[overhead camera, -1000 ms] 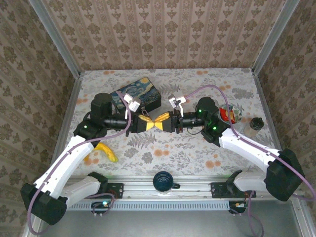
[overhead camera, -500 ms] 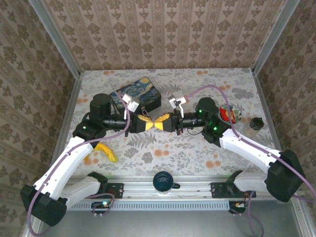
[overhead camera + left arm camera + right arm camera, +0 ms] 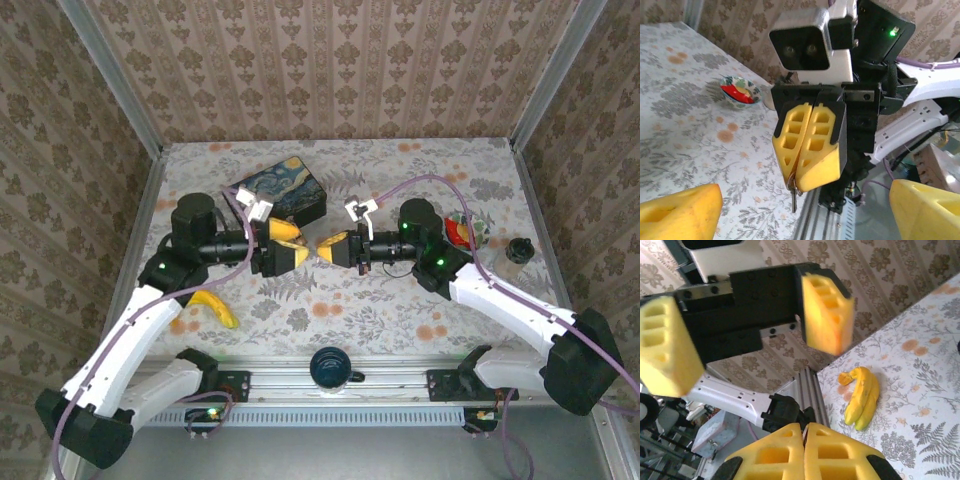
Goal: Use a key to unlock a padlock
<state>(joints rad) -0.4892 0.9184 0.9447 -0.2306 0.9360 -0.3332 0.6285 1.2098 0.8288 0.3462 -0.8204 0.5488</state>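
Note:
My right gripper (image 3: 326, 249) is shut over the middle of the table. In the left wrist view its yellow fingers (image 3: 810, 145) pinch a small ring from which the thin silvery key (image 3: 794, 196) hangs straight down. My left gripper (image 3: 302, 245) faces it from the left, open with nothing between its fingers (image 3: 682, 212), a short gap from the right one's tips. The right wrist view has my own shut gripper (image 3: 804, 426) at the bottom and the left gripper's spread fingers (image 3: 826, 315) opposite. The padlock is partly hidden behind the left gripper's fingers.
The blue Starry-Night tin (image 3: 282, 192) lies behind the left gripper. A banana (image 3: 213, 308) lies at the front left. A small bowl with something red (image 3: 463, 231) and a dark-capped jar (image 3: 518, 249) stand on the right. A dark mug (image 3: 333, 368) sits at the front rail.
The left gripper has pulled back to the left, away from the right gripper's tips, which it touched before. The right gripper stays shut in place.

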